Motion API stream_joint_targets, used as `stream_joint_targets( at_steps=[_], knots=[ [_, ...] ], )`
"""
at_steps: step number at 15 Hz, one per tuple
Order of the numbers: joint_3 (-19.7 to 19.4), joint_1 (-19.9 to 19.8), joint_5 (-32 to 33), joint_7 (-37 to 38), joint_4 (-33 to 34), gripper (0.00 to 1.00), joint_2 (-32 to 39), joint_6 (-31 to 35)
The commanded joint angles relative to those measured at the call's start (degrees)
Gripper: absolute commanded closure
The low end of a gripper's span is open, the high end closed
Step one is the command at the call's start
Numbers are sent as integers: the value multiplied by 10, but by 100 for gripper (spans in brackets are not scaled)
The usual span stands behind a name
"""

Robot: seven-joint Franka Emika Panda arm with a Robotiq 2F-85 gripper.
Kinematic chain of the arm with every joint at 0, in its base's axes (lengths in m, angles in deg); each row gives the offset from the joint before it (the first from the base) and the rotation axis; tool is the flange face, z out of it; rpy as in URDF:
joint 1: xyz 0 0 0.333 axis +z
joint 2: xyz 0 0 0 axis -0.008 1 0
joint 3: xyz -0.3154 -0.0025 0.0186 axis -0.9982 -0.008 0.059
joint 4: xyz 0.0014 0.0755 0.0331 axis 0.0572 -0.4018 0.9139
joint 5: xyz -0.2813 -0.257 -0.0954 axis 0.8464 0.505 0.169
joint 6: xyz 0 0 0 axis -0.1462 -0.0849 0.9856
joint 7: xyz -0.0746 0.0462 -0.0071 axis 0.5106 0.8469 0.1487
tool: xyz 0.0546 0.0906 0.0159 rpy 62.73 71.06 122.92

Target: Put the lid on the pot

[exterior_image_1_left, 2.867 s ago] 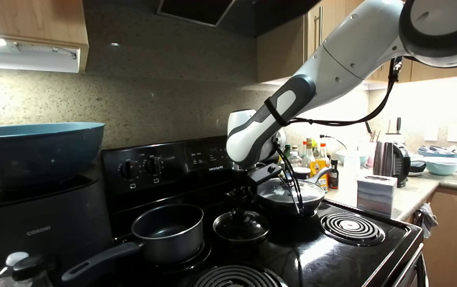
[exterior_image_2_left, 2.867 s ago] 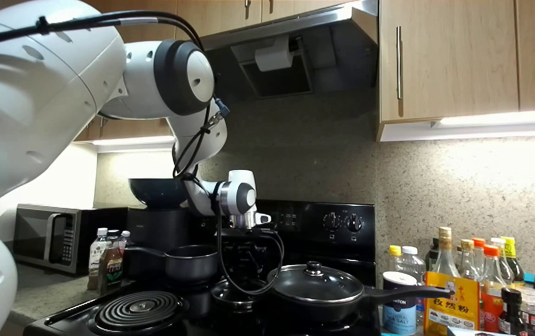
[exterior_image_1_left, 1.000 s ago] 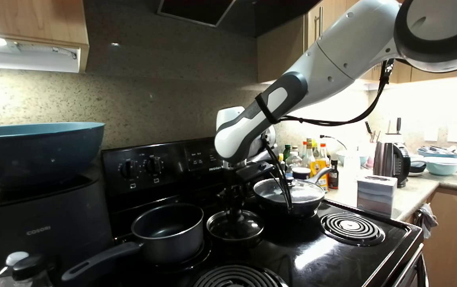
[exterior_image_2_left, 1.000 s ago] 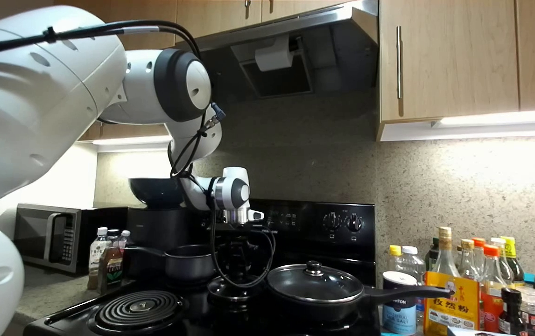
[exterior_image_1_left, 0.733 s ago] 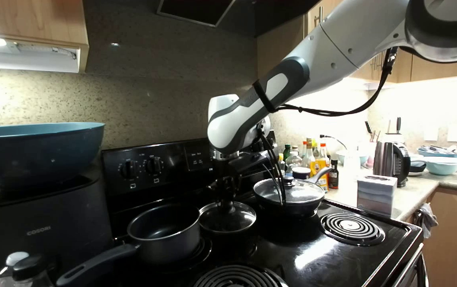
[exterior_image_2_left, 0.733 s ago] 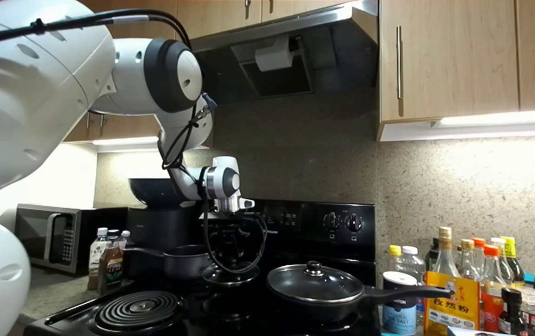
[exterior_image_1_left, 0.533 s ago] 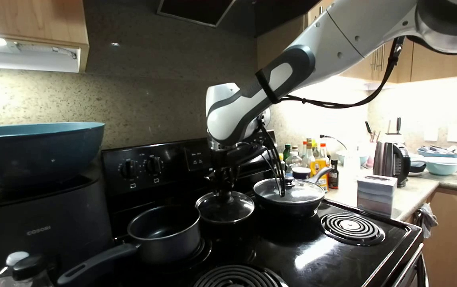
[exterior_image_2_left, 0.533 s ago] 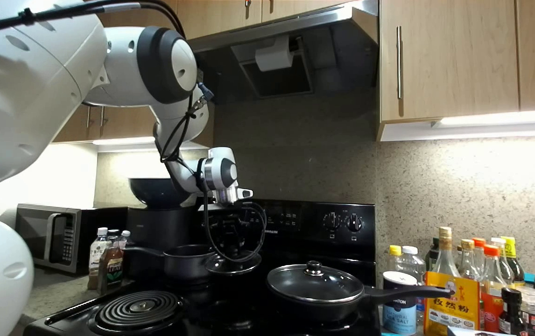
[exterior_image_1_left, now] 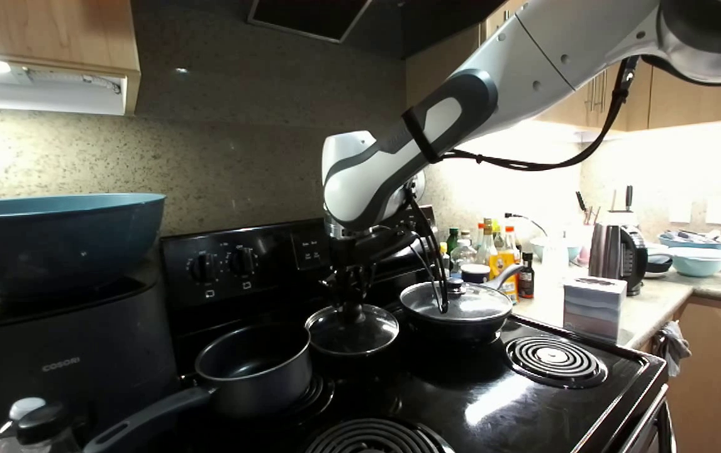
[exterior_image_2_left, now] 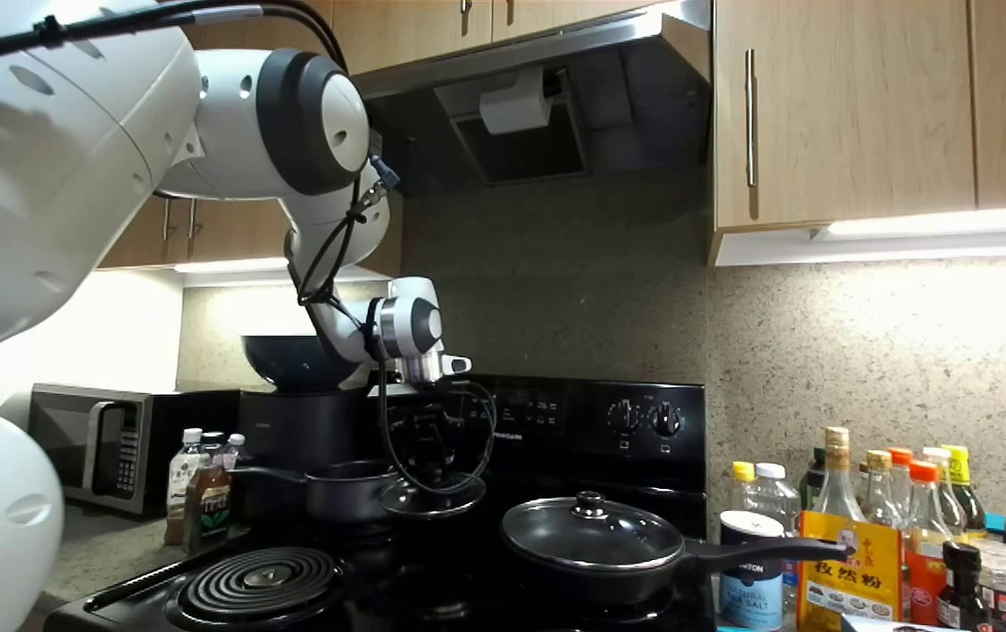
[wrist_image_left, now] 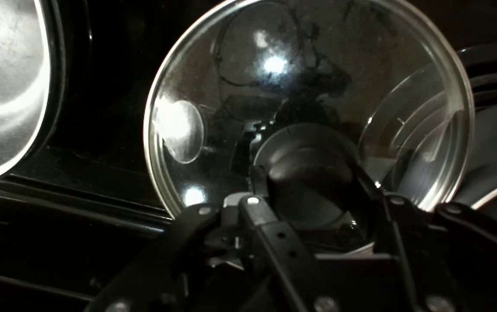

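Wrist view: the claw is drawn narrow around the black centre knob of a small round dark glass lid with a thin metal rim. Reason for this hold, in judgement: the knob is central, so the lid hangs roughly level and its rim is left free to seat. In both exterior views the lid hangs directly beneath the claw, apparently clear of the glossy black stovetop. The dark grey straight-sided round saucepan stands uncovered just beside the claw, lower than it; whether lid and saucepan touch cannot be determined. Its long dark handle points away from the claw, presumably leaving the near side unobstructed. On the claw's opposite side, a wide shallow black pan wears its own glass cover and likely needs nothing. Covering is pending; raising the lid above the saucepan's rim first should avoid a knock.
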Motion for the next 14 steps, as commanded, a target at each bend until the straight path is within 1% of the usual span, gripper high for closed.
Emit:
stream_joint_targets(
  at_steps=[1,5,11,12,14],
  knots=[
    [15,4,5,-12,-13,77,-26,-3],
    [5,25,54,9,-17,77,-43,7],
    [0,42,116,31,-25,77,-70,20],
    [4,41,117,28,-25,77,-73,20],
    [24,33,84,-1,-18,77,-67,17]
  ],
)
